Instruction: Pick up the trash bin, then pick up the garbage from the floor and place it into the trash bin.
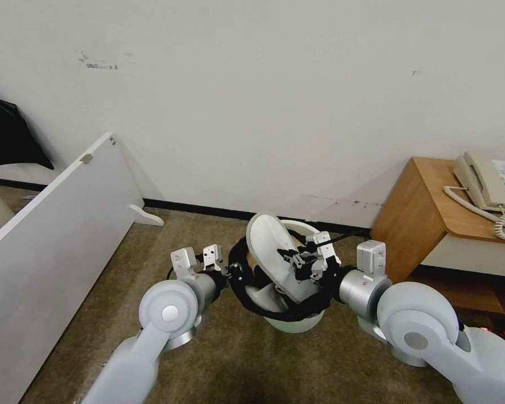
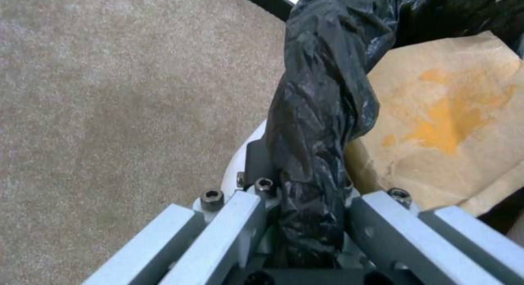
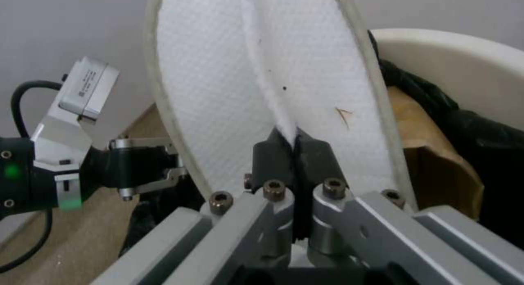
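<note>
Both grey arms reach forward over the brown carpet (image 1: 151, 235); the left gripper (image 2: 306, 195) pinches the crinkled black bag at the rim of the round white trash bin (image 1: 294, 322), holding it; the right gripper (image 3: 294, 150) has its dark fingers pressed together on a flat white slipper (image 3: 229, 72) with woven texture, standing upright in the bin's mouth; a stained brown paper bag (image 2: 453, 121) lies inside, against the liner.
</note>
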Available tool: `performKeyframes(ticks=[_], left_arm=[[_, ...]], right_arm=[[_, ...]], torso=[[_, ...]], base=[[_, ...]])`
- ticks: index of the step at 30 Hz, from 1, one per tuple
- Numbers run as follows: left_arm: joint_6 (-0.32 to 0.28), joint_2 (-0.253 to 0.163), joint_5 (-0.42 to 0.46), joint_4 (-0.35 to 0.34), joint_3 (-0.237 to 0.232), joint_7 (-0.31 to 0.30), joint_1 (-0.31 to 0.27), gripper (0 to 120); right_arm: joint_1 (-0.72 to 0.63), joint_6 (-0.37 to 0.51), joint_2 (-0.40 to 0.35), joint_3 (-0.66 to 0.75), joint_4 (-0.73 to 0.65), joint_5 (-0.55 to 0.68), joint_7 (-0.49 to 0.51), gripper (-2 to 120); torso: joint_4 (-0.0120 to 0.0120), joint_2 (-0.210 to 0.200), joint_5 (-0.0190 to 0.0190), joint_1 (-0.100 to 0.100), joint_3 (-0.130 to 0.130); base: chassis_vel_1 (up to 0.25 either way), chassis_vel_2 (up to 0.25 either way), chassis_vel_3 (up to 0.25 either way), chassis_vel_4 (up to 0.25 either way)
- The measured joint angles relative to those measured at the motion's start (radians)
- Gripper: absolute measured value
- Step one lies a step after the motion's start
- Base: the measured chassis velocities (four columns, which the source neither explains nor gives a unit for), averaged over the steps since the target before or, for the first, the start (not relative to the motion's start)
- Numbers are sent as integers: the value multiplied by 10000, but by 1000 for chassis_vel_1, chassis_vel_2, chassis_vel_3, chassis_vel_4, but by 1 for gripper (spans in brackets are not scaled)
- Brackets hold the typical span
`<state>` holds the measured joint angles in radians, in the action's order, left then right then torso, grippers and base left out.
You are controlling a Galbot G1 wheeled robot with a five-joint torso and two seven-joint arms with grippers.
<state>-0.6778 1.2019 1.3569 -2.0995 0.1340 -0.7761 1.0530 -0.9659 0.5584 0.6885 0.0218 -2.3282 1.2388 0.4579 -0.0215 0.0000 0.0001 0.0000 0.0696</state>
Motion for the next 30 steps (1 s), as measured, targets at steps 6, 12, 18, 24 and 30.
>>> performKeyframes(ticks=[6, 12, 18, 24, 30], left_arm=[[6, 10, -23, -5, 4, -2, 40, 1], [8, 9, -76, 34, 10, -3, 68, 1], [7, 9, -87, 77, 13, -4, 76, 1], [14, 20, -87, 95, 15, -38, 71, 1], [17, 19, -66, 86, 19, -68, 82, 1]], right_arm=[[-6, 10, -10, 0, -11, 5, 7, 0], [1, -13, -26, 52, -77, 3, 19, 15], [4, -46, -67, 104, -157, 16, 24, 36], [14, -73, -96, 146, -202, 40, 30, 55], [-3, -81, -56, 171, -203, 38, 78, 80]], torso=[[0, 0, 0, 0, 0], [0, 0, -1, 0, 0], [0, 0, 0, 0, 0], [-1, 0, -1, 0, 0], [0, 0, 0, 0, -1]], base=[[0, 0, 0, 0], [0, 0, 0, 0], [0, 0, 0, 0], [0, 0, 0, 0], [0, 0, 0, 0]])
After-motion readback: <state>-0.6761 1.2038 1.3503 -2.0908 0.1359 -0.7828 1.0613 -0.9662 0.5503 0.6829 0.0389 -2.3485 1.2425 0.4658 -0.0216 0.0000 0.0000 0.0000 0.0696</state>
